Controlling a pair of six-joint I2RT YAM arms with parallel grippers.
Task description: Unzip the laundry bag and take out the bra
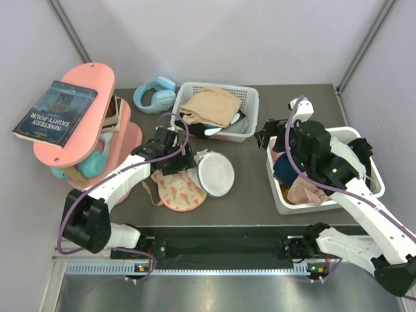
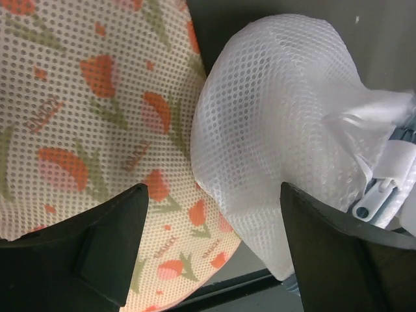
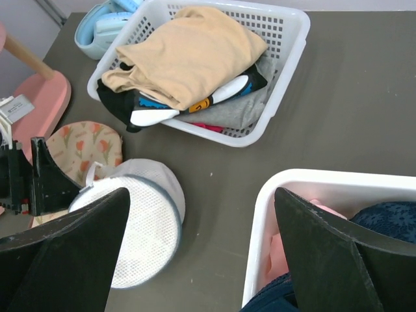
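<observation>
A peach floral pouch lay on the table (image 1: pixel 250 192), touching the white mesh laundry bag (image 1: pixel 216 174) on its left side, and we judged the job not yet done. Our left gripper (image 2: pixel 213 188) hung spread wide above both, pinching nothing. The right gripper (image 3: pixel 201 192) stood spread too, well apart. We judged it best to lift straight up, clear of mesh and straps.

The book (image 1: pixel 55 112) cover reads "NINETEEN EIGHTY-FOUR".
</observation>
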